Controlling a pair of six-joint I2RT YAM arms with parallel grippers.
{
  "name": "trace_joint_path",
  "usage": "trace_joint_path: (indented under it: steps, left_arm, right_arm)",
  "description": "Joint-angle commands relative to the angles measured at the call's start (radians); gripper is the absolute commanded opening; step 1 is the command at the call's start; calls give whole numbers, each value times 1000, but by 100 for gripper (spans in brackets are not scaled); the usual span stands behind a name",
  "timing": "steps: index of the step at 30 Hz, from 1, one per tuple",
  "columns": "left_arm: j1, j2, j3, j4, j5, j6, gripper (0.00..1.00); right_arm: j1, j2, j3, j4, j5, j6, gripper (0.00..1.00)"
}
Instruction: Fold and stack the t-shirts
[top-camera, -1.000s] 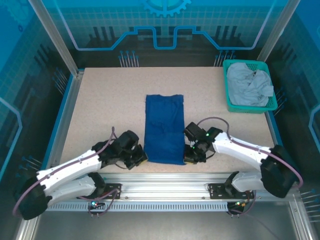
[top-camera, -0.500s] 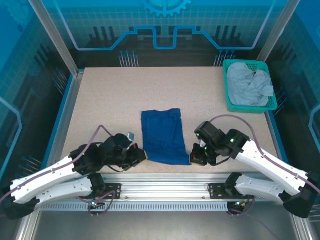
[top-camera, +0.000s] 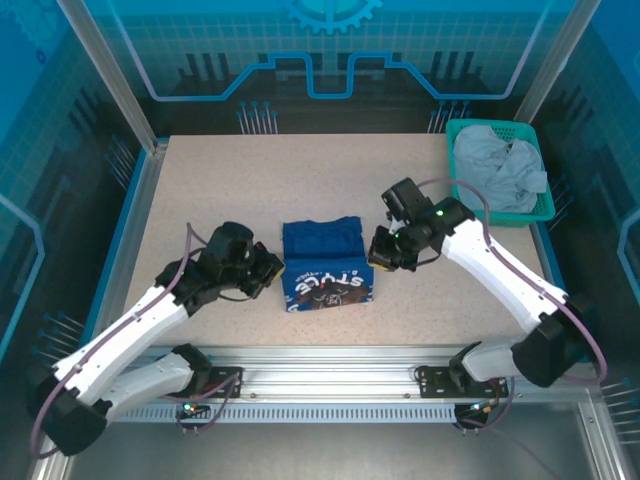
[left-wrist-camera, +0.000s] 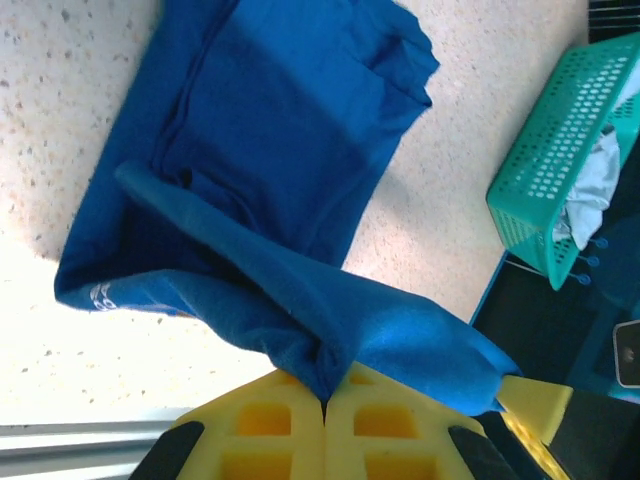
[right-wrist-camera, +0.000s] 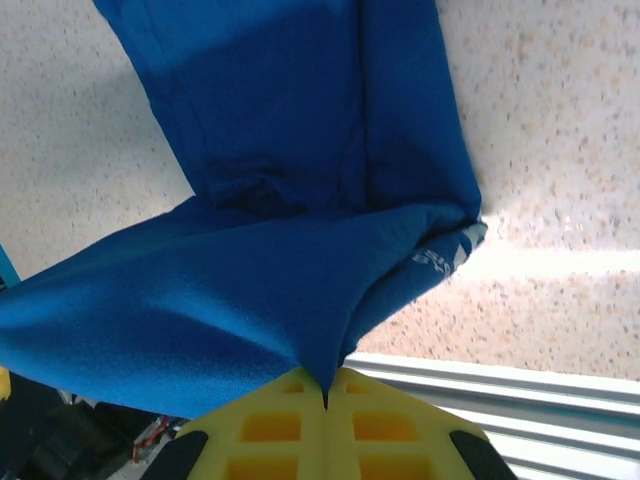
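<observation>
1. T-shirts: I see the blue t-shirt (top-camera: 322, 243) lying near the middle of the worktop (top-camera: 220, 190), towards its near edge, as a narrow folded strip.
2. Its near end is raised off the worktop and turned up, so the white-and-brown printed graphic (top-camera: 327, 284) faces the overhead camera.
3. My left hand (top-camera: 272, 270) is clamped on the left corner of that raised end. On the left wrist camera, the yellow fingers (left-wrist-camera: 270, 420) meet with blue cloth (left-wrist-camera: 270, 130) pinched between them.
4. My right hand (top-camera: 380, 252) is closed on the right corner. On the right wrist camera, the blue cloth (right-wrist-camera: 290, 120) runs down into the seam between its yellow fingers (right-wrist-camera: 265, 425).
5. Between the two hands the cloth hangs in a loose fold above the flat part.
6. The grey t-shirt (top-camera: 497, 170) sits crumpled in the teal basket (top-camera: 500, 217) at the far right corner, well apart from both hands.
</observation>
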Motion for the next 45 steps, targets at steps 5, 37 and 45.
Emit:
trace_joint_path:
  steps: [5, 37, 45]
  left_arm:
    - [165, 154, 130, 55, 102, 133, 0]
    - [434, 860, 545, 241, 290, 377, 45]
    - [431, 739, 369, 263, 311, 335, 33]
  right_arm:
    - [-76, 171, 160, -12, 30, -65, 0]
    - [-223, 892, 840, 75, -6, -204, 40]
    - [-156, 647, 500, 198, 37, -109, 38]
